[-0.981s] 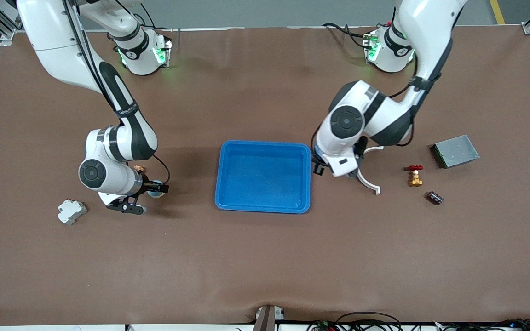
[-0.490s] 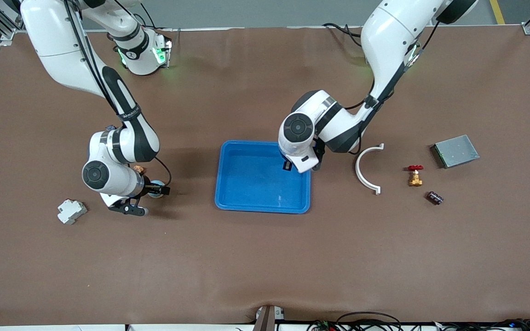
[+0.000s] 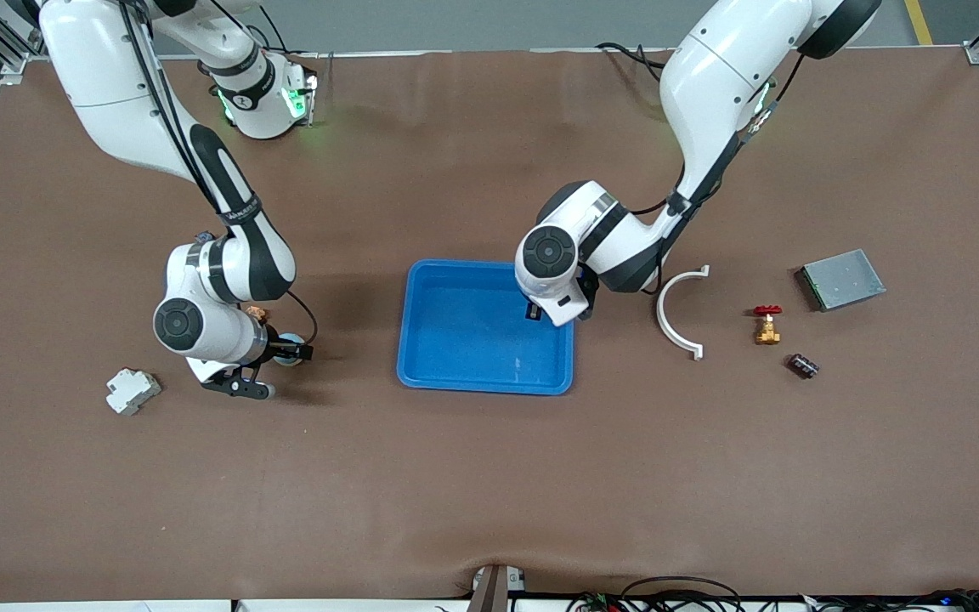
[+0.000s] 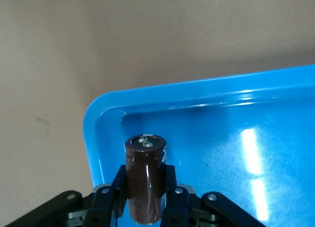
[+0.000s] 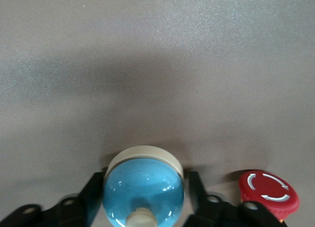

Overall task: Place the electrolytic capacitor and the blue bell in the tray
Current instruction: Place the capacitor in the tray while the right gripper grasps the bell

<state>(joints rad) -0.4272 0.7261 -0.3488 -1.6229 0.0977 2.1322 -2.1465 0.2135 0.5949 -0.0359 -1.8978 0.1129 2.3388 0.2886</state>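
The blue tray [image 3: 489, 387] lies mid-table. My left gripper [image 3: 532, 310] hangs over the tray's corner toward the left arm's end, shut on the electrolytic capacitor [image 4: 144, 180], a dark brown cylinder held upright between the fingers [image 4: 118, 185]. The tray rim [image 4: 197, 86] shows right below it. My right gripper [image 3: 273, 367] is down at the table toward the right arm's end. Its fingers [image 5: 96, 192] sit against both sides of the blue bell [image 5: 142, 192], a glossy blue dome on a cream base [image 3: 288, 359].
A red push button [image 5: 268, 187] stands right beside the bell. A white breaker [image 3: 132, 390] lies nearby. Toward the left arm's end are a white curved piece [image 3: 678, 310], a red-handled brass valve [image 3: 766, 324], a dark small part [image 3: 802, 365] and a grey metal box [image 3: 840, 279].
My left arm swung the capacitor from beside the tray to over the tray's corner. The right arm has stayed at the bell.
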